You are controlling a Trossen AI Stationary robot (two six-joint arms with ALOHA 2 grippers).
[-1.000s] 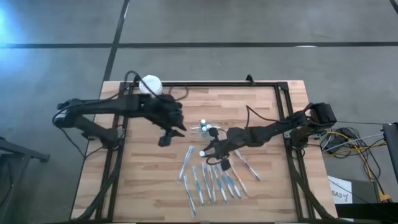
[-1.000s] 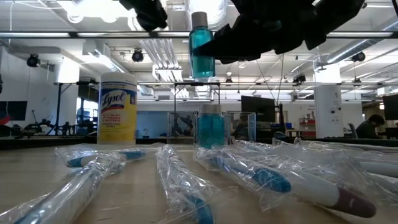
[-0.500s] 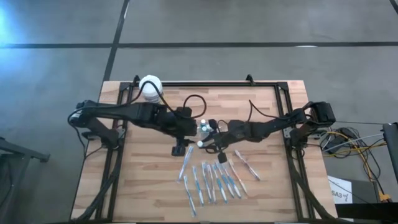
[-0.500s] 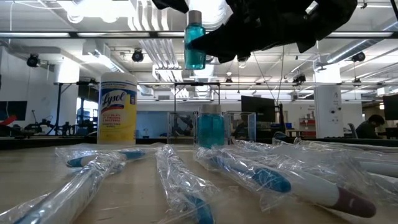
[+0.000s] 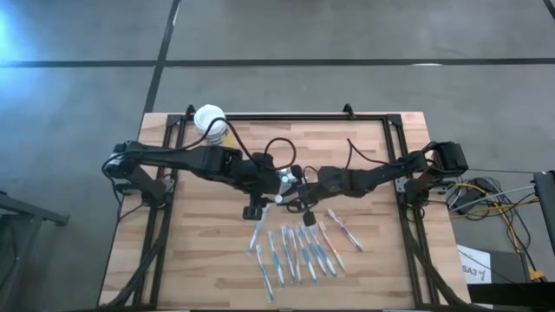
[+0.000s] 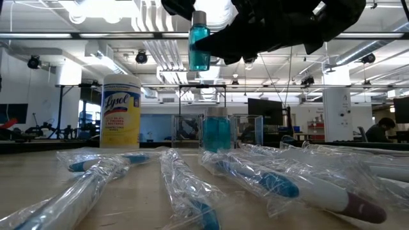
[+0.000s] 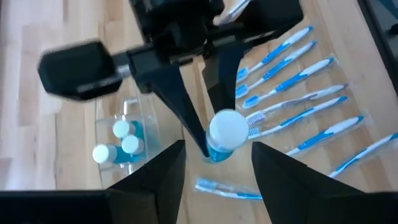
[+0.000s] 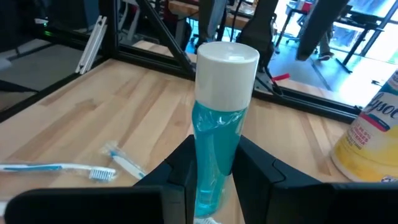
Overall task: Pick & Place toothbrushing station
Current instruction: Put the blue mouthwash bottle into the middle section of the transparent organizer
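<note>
The right claw point(image 8: 214, 180) was closed on the lower body of a small bottle point(image 8: 219, 124) of blue liquid with a white cap, holding it upright in the air above the middle of the tabletop point(image 5: 199, 251). In the left wrist view the same bottle point(image 7: 224, 135) hung pinched between two dark fingers to the right of the clear plastic holder point(image 7: 127, 134), which stood on the wood with three more white-capped bottles inside it. The wrapped toothbrushes point(image 5: 295, 251) lay fanned out nearer the front edge, just beside the holder. The bottle looked light and rigid, but its smooth round wall seemed likely to slip or twist in a narrow pinch, so a grip low on the body, below the cap, appeared the safer hold. The holder looked thin-walled and easy to nudge, best taken by a wall or rim. The toothbrushes, in crinkled film, would probably slide and flex. The left claw point(image 7: 211, 177) hovered close by with its fingers spread apart and nothing between them. From above, the two arms overlapped and hid the holder almost wholly. In the low view the holder was only a faint box behind the wrappers. A yellow canister point(image 6: 121, 110) stood well apart at the back.
</note>
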